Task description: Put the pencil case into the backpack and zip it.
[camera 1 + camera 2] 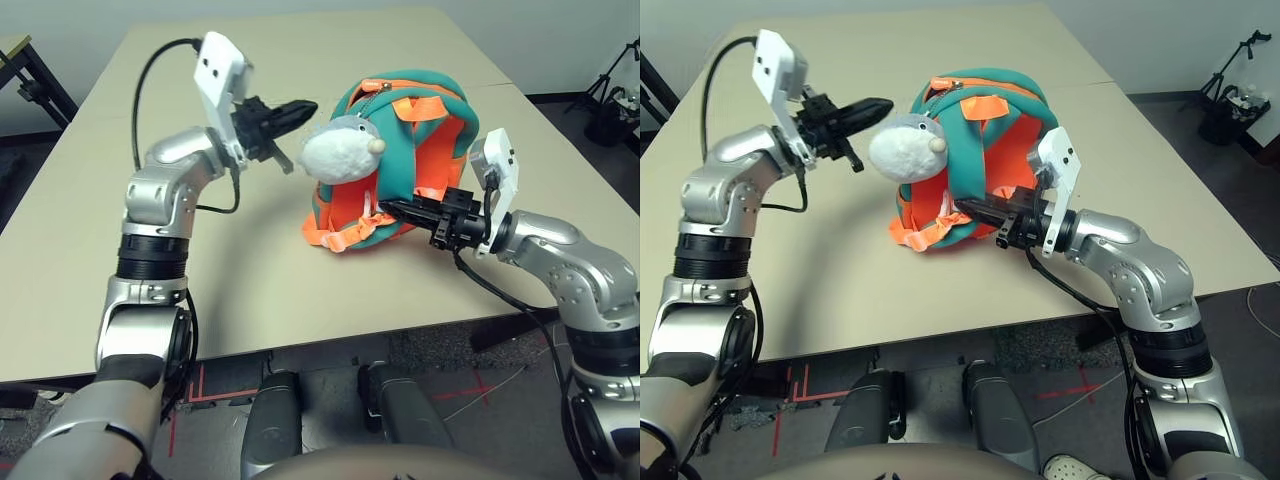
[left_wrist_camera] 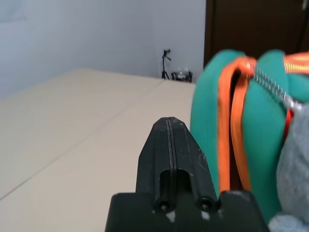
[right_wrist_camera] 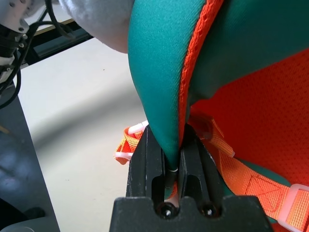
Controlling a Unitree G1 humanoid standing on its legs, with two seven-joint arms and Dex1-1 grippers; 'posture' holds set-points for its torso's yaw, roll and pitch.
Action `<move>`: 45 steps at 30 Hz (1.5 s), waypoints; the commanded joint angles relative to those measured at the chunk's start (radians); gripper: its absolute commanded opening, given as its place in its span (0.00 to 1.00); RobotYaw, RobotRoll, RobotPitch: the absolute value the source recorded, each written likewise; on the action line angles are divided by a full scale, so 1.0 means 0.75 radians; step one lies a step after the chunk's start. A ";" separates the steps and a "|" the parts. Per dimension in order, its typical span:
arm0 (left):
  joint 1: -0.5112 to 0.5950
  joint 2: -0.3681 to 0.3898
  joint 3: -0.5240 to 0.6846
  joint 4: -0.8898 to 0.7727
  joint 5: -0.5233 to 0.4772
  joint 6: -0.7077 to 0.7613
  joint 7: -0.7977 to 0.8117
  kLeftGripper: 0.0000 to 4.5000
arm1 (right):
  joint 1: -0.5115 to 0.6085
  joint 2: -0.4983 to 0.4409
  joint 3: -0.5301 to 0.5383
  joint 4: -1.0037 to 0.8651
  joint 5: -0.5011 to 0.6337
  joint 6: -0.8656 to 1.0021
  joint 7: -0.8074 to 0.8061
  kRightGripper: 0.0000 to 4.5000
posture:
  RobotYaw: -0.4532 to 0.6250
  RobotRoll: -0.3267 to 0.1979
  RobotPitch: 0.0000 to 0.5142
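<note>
Fingers of the left gripper (image 1: 300, 108) were pressed fully together, nothing between them, held up above the beige tabletop (image 1: 90, 210) and pointing toward the grey-and-white plush animal (image 1: 343, 148) on the backpack. In the left wrist view the closed black tips (image 2: 170, 140) sat just beside the teal shell and orange zip trim, apart from both. Small teal and orange child's backpack (image 1: 420, 140) stood near the table's middle, orange straps (image 1: 345, 232) trailing on the surface in front. Right gripper (image 1: 392, 208) reached in level at the bag's lower front; its jaws were narrow, clamped on a teal strap with orange edging (image 3: 161, 96) that ran down between the two fingers. White pencil case could not be located.
</note>
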 commanded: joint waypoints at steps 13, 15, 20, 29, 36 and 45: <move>-0.090 0.047 0.188 -0.334 -0.715 0.562 0.026 1.00 | -0.014 0.019 0.065 0.006 -0.027 -0.014 0.044 0.01 | 0.31 0.62 0.19; -0.062 0.078 0.139 -0.355 -0.684 0.558 0.002 1.00 | -0.012 0.019 0.063 0.005 -0.027 -0.015 0.042 0.01 | 0.31 0.62 0.19; 0.016 0.150 0.015 -0.386 -0.613 0.560 -0.035 1.00 | -0.006 0.019 0.059 0.003 -0.028 -0.018 0.037 0.01 | 0.31 0.62 0.19; 0.091 0.129 -0.099 -0.376 -0.510 0.491 -0.079 1.00 | -0.012 0.029 0.064 0.013 -0.036 -0.022 0.044 0.01 | 0.31 0.62 0.20; 0.135 0.114 -0.153 -0.358 -0.452 0.464 -0.090 1.00 | -0.011 0.031 0.059 0.009 -0.039 -0.019 0.044 0.01 | 0.31 0.62 0.20; 0.157 0.090 -0.166 -0.322 -0.413 0.441 -0.104 0.96 | 0.001 0.029 0.054 -0.005 -0.036 -0.012 0.040 0.01 | 0.30 0.62 0.20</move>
